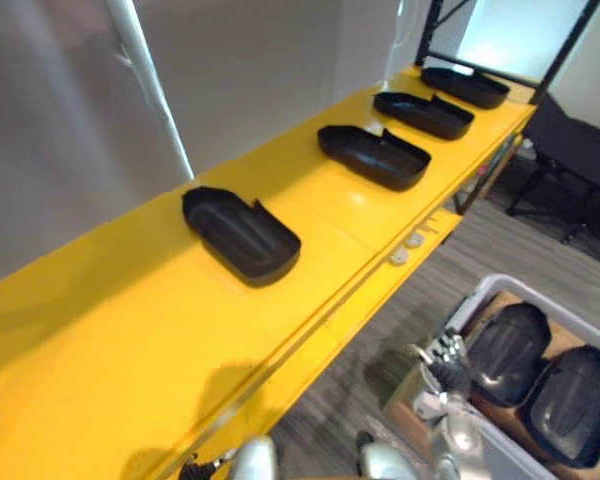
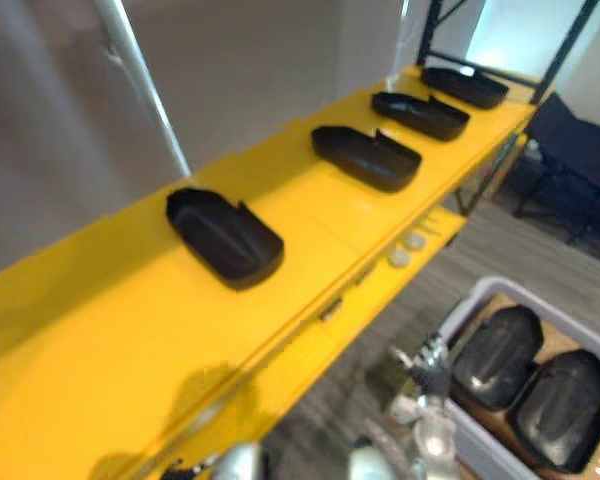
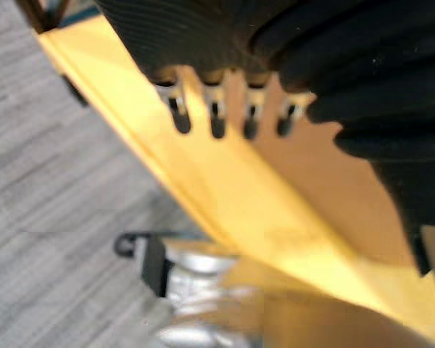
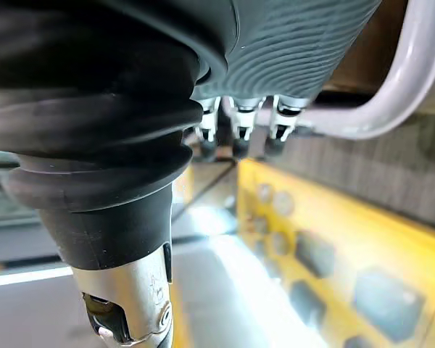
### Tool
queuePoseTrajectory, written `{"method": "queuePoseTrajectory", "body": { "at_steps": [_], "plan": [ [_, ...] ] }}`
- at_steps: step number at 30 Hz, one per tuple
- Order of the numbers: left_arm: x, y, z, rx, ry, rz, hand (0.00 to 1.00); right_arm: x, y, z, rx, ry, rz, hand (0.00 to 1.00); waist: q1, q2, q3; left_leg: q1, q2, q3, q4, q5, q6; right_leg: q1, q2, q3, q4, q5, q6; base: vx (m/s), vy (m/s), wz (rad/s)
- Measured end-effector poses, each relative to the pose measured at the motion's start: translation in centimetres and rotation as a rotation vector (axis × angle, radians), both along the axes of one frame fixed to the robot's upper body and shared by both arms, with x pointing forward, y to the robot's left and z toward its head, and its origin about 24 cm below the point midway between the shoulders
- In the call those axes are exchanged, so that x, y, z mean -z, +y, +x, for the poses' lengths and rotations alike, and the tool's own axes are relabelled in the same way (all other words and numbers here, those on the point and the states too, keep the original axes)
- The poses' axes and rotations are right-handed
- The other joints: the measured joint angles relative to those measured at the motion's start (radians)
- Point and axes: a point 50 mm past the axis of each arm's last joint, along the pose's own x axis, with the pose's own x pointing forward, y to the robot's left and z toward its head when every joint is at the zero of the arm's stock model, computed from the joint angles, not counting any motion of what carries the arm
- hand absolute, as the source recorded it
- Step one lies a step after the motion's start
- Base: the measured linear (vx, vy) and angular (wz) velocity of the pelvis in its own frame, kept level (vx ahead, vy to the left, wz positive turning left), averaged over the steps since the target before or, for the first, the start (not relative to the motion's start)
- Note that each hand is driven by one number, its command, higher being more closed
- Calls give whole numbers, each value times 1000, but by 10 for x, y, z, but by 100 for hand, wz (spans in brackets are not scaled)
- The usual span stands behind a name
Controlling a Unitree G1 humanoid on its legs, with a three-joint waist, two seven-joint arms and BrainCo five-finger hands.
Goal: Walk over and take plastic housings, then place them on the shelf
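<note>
The left hand (image 3: 214,119), fingers slack and empty, hangs by the yellow shelf (image 1: 130,340) carrying four black plastic housings (image 1: 242,236), while the right hand (image 4: 241,125), equally slack, is nearer the two housings (image 1: 508,350) in the grey bin (image 1: 500,285), just to its right, long axes running near-left to far-right.

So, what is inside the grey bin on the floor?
Two black plastic housings lie side by side in the grey bin, rounded backs up. Whatever is beneath them is covered.
</note>
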Motion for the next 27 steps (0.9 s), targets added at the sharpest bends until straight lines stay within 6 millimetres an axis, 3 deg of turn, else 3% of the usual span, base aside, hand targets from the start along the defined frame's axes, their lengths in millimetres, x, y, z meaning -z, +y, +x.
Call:
{"method": "queuePoseTrajectory", "body": {
  "at_steps": [2, 4, 6, 7, 8, 9, 10, 11, 12, 13, 14, 15, 16, 17, 18, 20, 21, 22, 23, 24, 26, 27],
  "plan": [
    [1, 2, -4, 16, 28, 17, 0, -6, 7, 0, -36, -26, -18, 0, 11, -14, 2, 5, 15, 66, -33, 30, 9, -53, -21, -87, 201, -64, -24, -191, 68, -107],
    [0, 8, -6, 43, 57, 38, 0, -9, 9, 3, -60, -45, -40, 0, 16, -33, 10, 33, 28, 156, -107, 86, 19, -43, -76, -188, 404, -132, -74, -138, 53, -114],
    [-1, 13, -8, 52, 67, 49, 0, -12, 10, 8, -80, -61, -70, 0, 18, -42, 4, 43, 45, 226, -168, 140, 7, 8, -147, -257, 445, -150, -102, -124, -33, -115],
    [-1, 16, -9, 53, 70, 56, 0, -15, 10, 12, -101, -71, -105, 0, 25, -53, -1, 50, 61, 277, -187, 161, -2, 47, -207, -285, 426, -144, -112, -87, -73, -109],
    [-1, 17, -9, 51, 69, 55, 0, -16, 10, 14, -107, -77, -114, 0, 30, -57, -3, 48, 69, 295, -185, 163, -6, 63, -231, -290, 407, -116, -122, -177, -137, -155],
    [-3, 22, -7, 34, 58, 60, 0, -17, 9, 19, -116, -81, -149, 0, 47, -61, -8, 38, 91, 328, -175, 167, -17, 74, -204, -298, 308, -91, -110, -189, -57, -149],
    [-2, 18, -5, 32, 55, 37, 0, -19, 7, 23, -113, -84, -176, 0, 48, -48, -14, 34, 52, 281, -225, 165, -20, 75, -178, -290, 219, -78, -125, -216, -10, -170],
    [-1, 15, -5, 41, 54, 31, 0, -19, 0, 22, -101, -78, -204, 0, 49, -35, -22, 41, 29, 250, -279, 189, 3, 73, -156, -251, 159, -68, -112, -144, 32, -127],
    [-1, 16, -5, 51, 53, 33, 0, -18, -1, 21, -89, -65, -205, 0, 42, -37, -19, 58, 48, 279, -320, 227, -20, 60, -164, -236, 182, -91, -115, -88, -36, -79],
    [-1, 18, -4, 58, 53, 38, 0, -19, -1, 21, -85, -67, -206, 0, 29, -39, -20, 56, 45, 282, -326, 238, -18, 49, -185, -232, 236, -110, -118, -64, -162, -52],
    [-5, 26, 0, 74, 32, 62, 0, -13, -3, 15, -79, -27, -206, 0, 19, -49, -27, 52, 56, 290, -326, 250, -30, 40, -230, -206, 303, -135, -105, -62, -245, -30],
    [-8, 34, 8, 57, -8, 79, 0, -8, -3, 9, -77, 10, -204, 0, 16, -49, -31, 23, 92, 288, -306, 262, -51, 51, -242, -175, 297, -137, -101, -75, -259, -30],
    [-11, 38, 13, 49, -30, 91, 0, -6, -4, 6, -74, 25, -202, 0, 14, -50, -36, -3, 114, 279, -289, 269, -63, 60, -239, -166, 269, -133, -95, -132, -322, -13],
    [-16, 45, 23, 22, -85, 109, 0, -5, -5, 2, -58, 38, -190, 0, 12, -60, -41, -66, 147, 254, -250, 283, -84, 79, -228, -148, 187, -115, -66, -210, -502, 12],
    [-20, 48, 36, -17, -139, 119, 0, -3, -6, -1, -28, 43, -164, 0, 10, -78, -40, -127, 167, 221, -216, 300, -112, 108, -221, -153, 107, -110, 15, -222, -539, 14],
    [-20, 43, 41, -111, -186, 103, 0, -2, -9, -1, -3, 56, -136, 0, 15, -82, -25, -139, 211, 200, -221, 342, -158, 149, -189, -205, 38, -233, 168, -247, -543, -12],
    [-16, 33, 36, -185, -187, 78, 0, -1, -14, -2, 29, 61, -133, 0, 14, -57, -3, -100, 240, 200, -264, 380, -168, 173, -166, -234, 28, -291, 156, -222, -461, -22],
    [-13, 26, 32, -225, -177, 57, 0, 1, -20, -4, 49, 75, -138, 0, 4, -29, 14, -71, 256, 198, -294, 404, -155, 185, -144, -239, 47, -292, 153, -195, -367, -18],
    [-7, 16, 13, -295, -147, 33, 0, 9, -31, -12, 100, 125, -138, 0, -5, -18, 23, -9, 250, 197, -351, 436, -116, 182, -128, -228, 80, -298, 143, -149, -232, -19],
    [-2, 7, -3, -316, -114, 14, 0, 16, -37, -20, 127, 165, -140, 0, -3, -1, 14, 16, 232, 164, -363, 432, -111, 178, -123, -212, 85, -303, 133, -168, -204, -44],
    [3, -6, -32, -369, -51, -6, 0, 26, -55, -31, 199, 228, -146, 0, -9, 19, 8, 12, 172, 89, -297, 345, -113, 150, -126, -170, 84, -314, 97, -136, -61, -55],
    [4, -10, -43, -369, -27, -10, 0, 33, -60, -38, 232, 260, -117, 0, -6, 17, 9, -4, 116, 103, -188, 263, -110, 134, -140, -150, 72, -308, 81, -114, 28, -44]
  ]
}}
